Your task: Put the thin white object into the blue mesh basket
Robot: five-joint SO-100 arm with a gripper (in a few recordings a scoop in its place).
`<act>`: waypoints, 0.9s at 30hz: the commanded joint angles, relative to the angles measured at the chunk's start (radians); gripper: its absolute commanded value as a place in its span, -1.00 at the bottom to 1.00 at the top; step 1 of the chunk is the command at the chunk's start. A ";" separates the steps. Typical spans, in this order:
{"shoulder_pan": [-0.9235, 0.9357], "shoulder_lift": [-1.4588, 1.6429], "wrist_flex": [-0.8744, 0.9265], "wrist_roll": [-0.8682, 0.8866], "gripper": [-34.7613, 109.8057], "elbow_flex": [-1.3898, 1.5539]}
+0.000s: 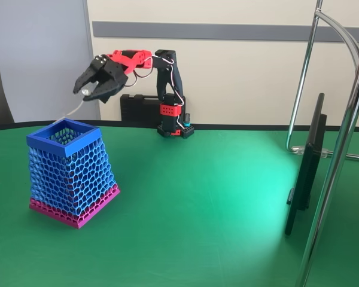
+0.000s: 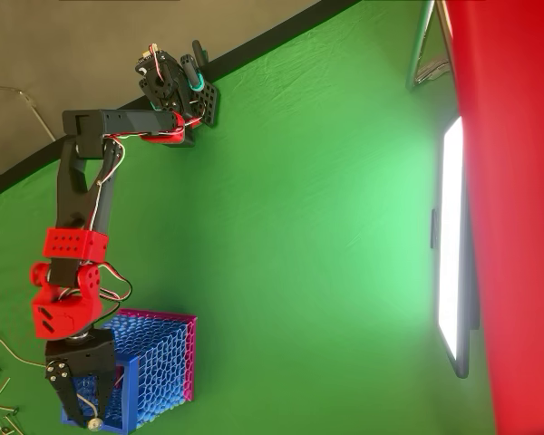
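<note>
Your end effector [image 1: 88, 91], clamped on the thin white object [image 1: 75, 108] above the blue mesh basket [image 1: 70, 173], could drop it outside the rim, since the stick hangs slanted.

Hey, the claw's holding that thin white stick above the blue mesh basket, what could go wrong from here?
1. The thin white stick hangs slanted from the black claw, its lower end near the far rim of the tall blue honeycomb-mesh basket; it may catch there or fall outside.
2. If the claw comes down further, it could knock the narrow-topped basket over.
</note>
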 commanded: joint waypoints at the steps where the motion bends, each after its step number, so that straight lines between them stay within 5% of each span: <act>1: 0.006 0.067 -0.061 0.005 -0.19 0.040; 23: 0.058 0.341 -0.212 -0.078 -0.15 0.388; 27: 0.054 0.416 -0.213 -0.123 -0.27 0.462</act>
